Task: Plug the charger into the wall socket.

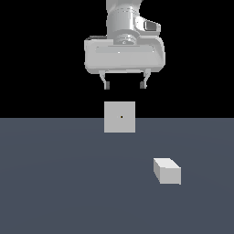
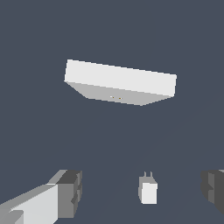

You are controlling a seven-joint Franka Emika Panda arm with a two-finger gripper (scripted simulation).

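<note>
The gripper (image 1: 125, 85) hangs above the wall socket (image 1: 119, 117), fingers (image 1: 106, 83) spread apart and empty. The charger (image 1: 167, 171) lies apart on the surface (image 1: 59, 183).

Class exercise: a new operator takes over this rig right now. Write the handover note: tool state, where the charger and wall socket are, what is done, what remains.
Tool: open, empty, raised above the floor.
Charger: lying on the floor, toward the exterior view's right, nearer the camera than the socket, untouched.
Wall socket: upright, raised off the floor, below the tool, apart from the charger.
Done: nothing yet.
Left: reach the charger, grasp it, bring it to the socket, plug it in.
</note>
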